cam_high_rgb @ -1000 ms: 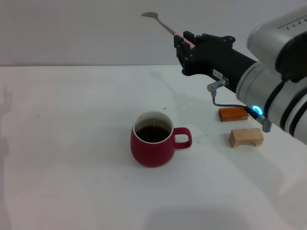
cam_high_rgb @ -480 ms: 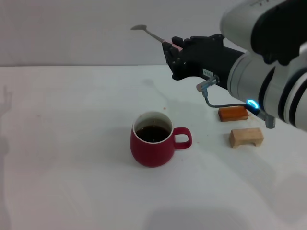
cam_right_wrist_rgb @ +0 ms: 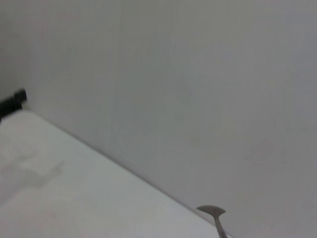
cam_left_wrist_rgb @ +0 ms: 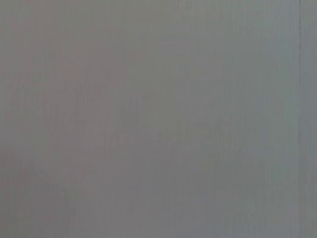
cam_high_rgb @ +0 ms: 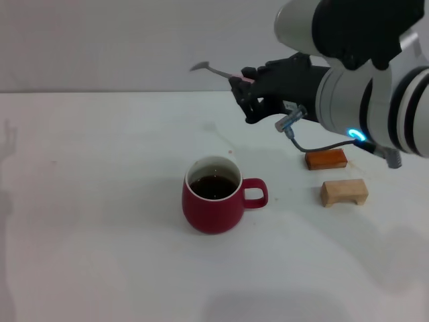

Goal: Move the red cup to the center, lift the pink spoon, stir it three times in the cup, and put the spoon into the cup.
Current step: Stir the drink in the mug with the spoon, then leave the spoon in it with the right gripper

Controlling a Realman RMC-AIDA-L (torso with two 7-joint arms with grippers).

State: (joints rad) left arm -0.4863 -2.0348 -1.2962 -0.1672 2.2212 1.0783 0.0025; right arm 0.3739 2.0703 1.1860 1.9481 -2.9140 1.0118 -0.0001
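one arm, the right tool (cam_high_rgb: 245, 86) pinching the pink spoon (cam_high_rgb: 218, 70) seemingly by its handle, nearly level, hangs up and behind-right of the red cup (cam_high_rgb: 213, 194) on the bench.

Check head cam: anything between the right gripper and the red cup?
Nothing. In the head view, only bare white table lies between the right gripper, which holds the pink spoon in the air, and the red cup. Both wooden blocks sit off to the right.
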